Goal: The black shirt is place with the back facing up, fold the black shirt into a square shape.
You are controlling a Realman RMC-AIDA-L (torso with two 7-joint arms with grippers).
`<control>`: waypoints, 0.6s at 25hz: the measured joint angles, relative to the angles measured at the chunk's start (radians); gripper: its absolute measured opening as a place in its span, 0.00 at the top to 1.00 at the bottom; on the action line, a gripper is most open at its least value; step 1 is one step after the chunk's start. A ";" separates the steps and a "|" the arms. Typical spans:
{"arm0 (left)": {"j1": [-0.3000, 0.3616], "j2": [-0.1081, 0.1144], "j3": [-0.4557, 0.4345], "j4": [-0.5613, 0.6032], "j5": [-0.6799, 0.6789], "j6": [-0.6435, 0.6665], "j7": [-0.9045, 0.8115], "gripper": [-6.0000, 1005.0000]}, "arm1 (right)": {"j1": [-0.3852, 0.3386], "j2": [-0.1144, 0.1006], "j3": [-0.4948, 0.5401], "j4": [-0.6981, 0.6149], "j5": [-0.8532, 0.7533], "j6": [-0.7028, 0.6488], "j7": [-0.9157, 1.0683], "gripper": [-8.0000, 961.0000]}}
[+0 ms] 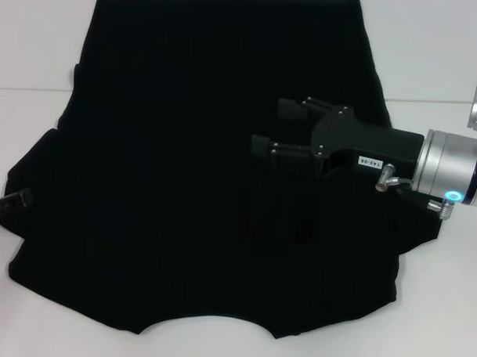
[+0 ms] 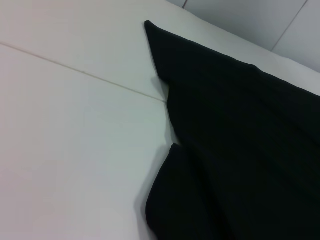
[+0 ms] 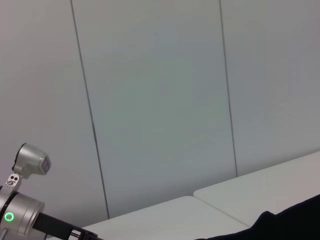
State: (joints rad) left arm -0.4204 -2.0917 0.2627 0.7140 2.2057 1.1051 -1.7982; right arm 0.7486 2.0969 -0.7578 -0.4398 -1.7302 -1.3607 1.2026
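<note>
The black shirt (image 1: 199, 185) lies spread flat on the white table (image 1: 39, 62), hem at the far side and sleeves toward me. No lettering shows on the shirt. My right gripper (image 1: 269, 125) reaches in from the right and hovers over the shirt's right half, jaws open and empty. Only a small dark part of my left gripper (image 1: 1, 205) shows, at the left edge next to the left sleeve. The left wrist view shows a shirt edge and corner (image 2: 235, 140) on the table. A bit of shirt (image 3: 295, 220) shows in the right wrist view.
A seam (image 1: 30, 89) crosses the table behind the sleeves. Bare white table surrounds the shirt on the left (image 2: 65, 140) and far right (image 1: 438, 60). The right wrist view shows a grey panelled wall (image 3: 160, 100) and the other arm (image 3: 20, 215).
</note>
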 joint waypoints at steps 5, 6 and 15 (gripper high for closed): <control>-0.009 0.003 0.001 0.024 0.056 0.001 -0.050 0.13 | 0.000 -0.001 0.001 0.000 0.000 -0.002 0.000 0.05; -0.012 0.004 0.001 0.031 0.071 0.003 -0.066 0.13 | 0.000 -0.001 0.001 0.000 0.000 -0.002 0.000 0.05; -0.024 0.008 0.023 0.042 0.101 0.002 -0.104 0.13 | 0.000 -0.002 0.004 0.000 0.000 -0.006 0.000 0.05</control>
State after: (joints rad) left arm -0.4445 -2.0832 0.2859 0.7557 2.3064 1.1071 -1.9023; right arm 0.7486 2.0953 -0.7542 -0.4403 -1.7303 -1.3666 1.2026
